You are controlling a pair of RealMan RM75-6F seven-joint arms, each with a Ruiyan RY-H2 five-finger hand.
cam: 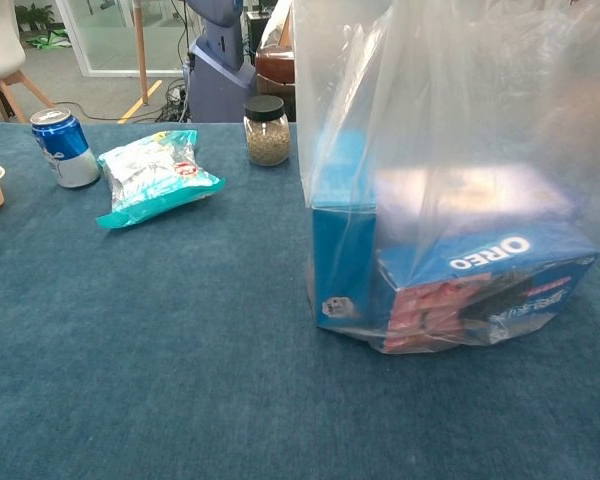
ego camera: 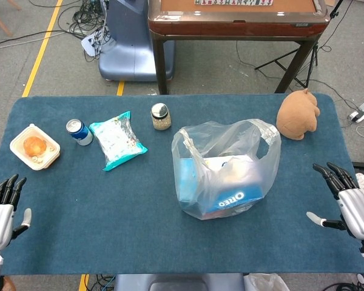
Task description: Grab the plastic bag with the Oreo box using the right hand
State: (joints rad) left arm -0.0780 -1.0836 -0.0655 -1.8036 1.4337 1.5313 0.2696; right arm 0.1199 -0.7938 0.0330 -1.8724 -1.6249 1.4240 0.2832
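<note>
Right hand [ego camera: 356, 207] empty, fingers spread, well apart from plastic bag [ego camera: 225, 167].

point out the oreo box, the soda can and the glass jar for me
Oreo box [cam: 485, 262], chest view, on the white logo panel seen through the bag.
Soda can [ego camera: 79, 131], head view, on its blue side.
Glass jar [cam: 267, 143], chest view, on the filled glass body below the black lid.

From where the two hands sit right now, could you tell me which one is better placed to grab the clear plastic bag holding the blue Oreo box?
The right hand, probably. It is open beside the table's right edge, and the clear plastic bag sits right of centre, nearer to it. The left hand waits at the far left corner.
</note>
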